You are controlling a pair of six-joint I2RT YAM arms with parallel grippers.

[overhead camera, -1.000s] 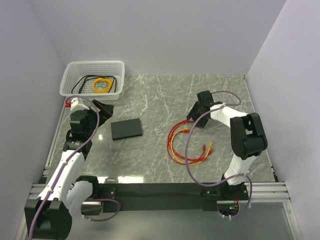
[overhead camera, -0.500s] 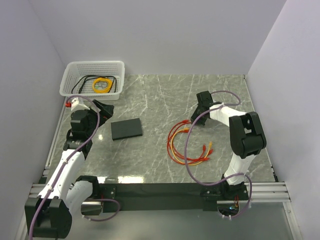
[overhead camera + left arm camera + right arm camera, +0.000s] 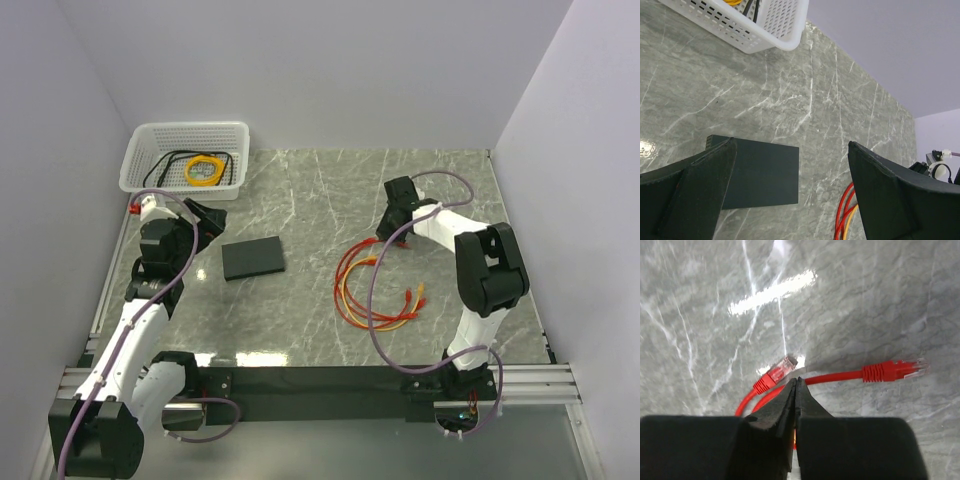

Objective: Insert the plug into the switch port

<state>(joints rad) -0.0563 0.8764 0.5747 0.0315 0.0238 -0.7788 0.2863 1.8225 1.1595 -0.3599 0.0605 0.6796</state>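
A red cord (image 3: 345, 268) lies coiled on the marble, right of centre. In the right wrist view two red-booted plugs show: one with a clear tip (image 3: 781, 371) just past my right gripper (image 3: 796, 380), another (image 3: 895, 370) off to the right. The right gripper (image 3: 386, 233) is shut, and the red cord (image 3: 835, 376) runs in at its tips. The flat black switch (image 3: 253, 258) lies left of centre; its port does not show. My left gripper (image 3: 790, 145) hovers open above the switch (image 3: 762, 175), and stands (image 3: 207, 218) to its left in the top view.
A white mesh basket (image 3: 185, 157) at the back left holds a yellow coil (image 3: 204, 170) and black cables. An orange-yellow cord (image 3: 352, 296) lies tangled with the red one, with connectors (image 3: 416, 296) at the near right. Walls close in on three sides.
My right gripper has closed from open to shut at the far end of the red coil and shifted slightly left. The left arm has not moved.
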